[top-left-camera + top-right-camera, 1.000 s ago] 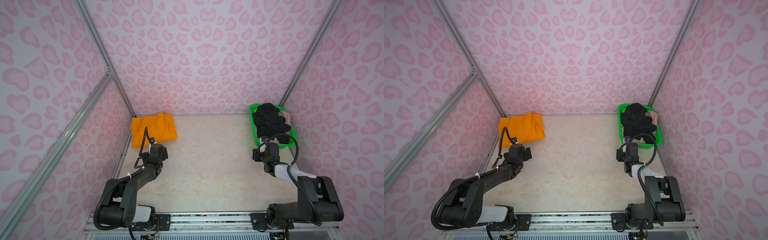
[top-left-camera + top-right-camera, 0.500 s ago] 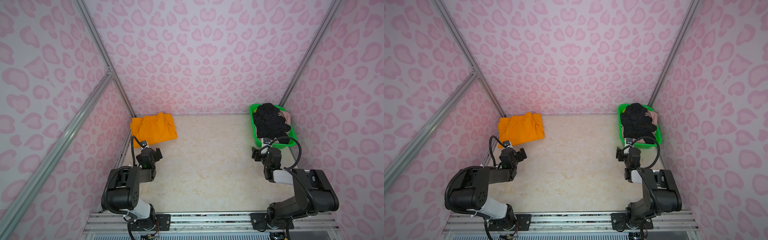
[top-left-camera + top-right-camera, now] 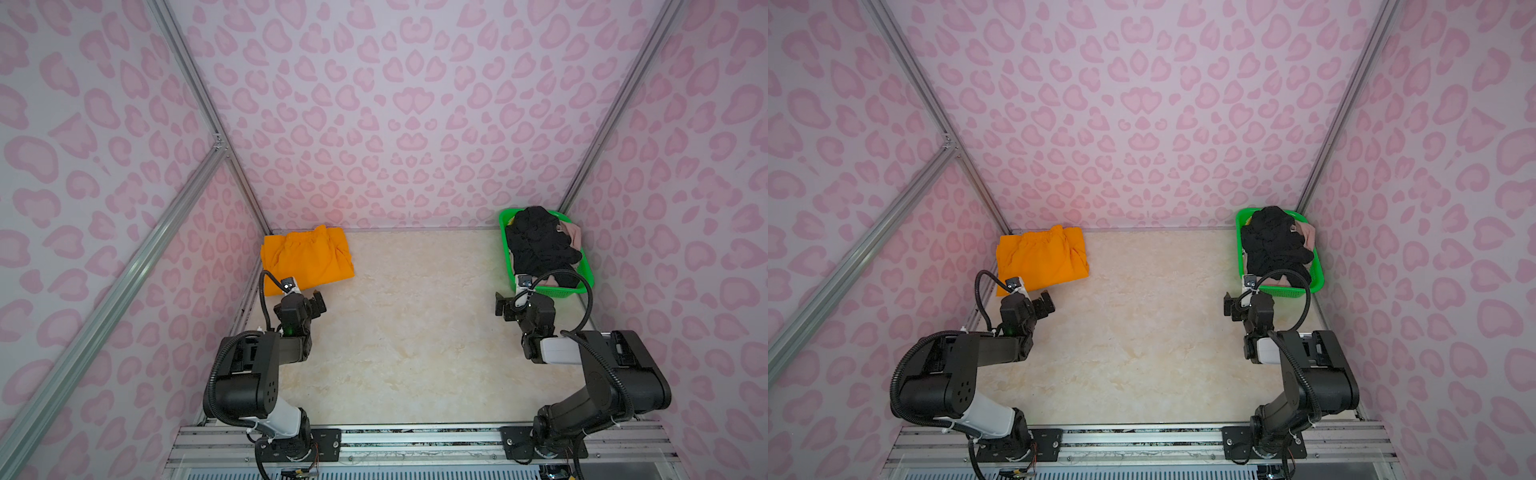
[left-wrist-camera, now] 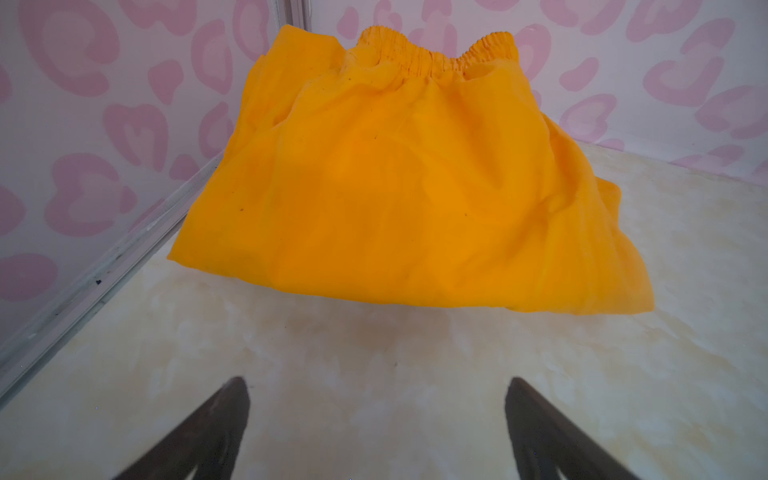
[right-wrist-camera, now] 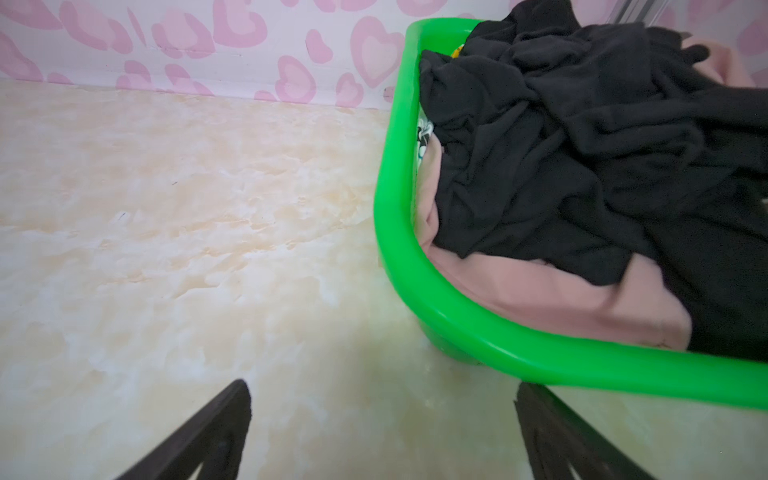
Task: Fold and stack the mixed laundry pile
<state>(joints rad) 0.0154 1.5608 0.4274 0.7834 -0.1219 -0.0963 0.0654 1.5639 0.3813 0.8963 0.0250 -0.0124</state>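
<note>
Orange shorts (image 3: 307,257) (image 3: 1040,259) (image 4: 407,187) lie folded flat in the far left corner, waistband toward the back wall. The rest of the mixed laundry pile fills the green basket (image 3: 505,232) (image 5: 399,249) at the far right: a black piece (image 3: 536,241) (image 5: 582,145) on top, a beige-pink piece (image 5: 540,291) beneath, and a sliver of white cloth with black print (image 5: 424,133). My left gripper (image 3: 307,297) (image 4: 376,386) hovers open and empty just short of the shorts. My right gripper (image 3: 513,297) (image 5: 380,388) is open and empty beside the basket's near corner.
Pink patterned walls close in the left, back and right sides. A metal rail (image 4: 104,266) runs along the left table edge beside the shorts. The marble tabletop (image 3: 415,324) stretches between the two arms. The basket stands against the right wall.
Both arms have folded back at the elbows toward their bases, while the grippers stay near the same spots. The right jaws have spread wider.
</note>
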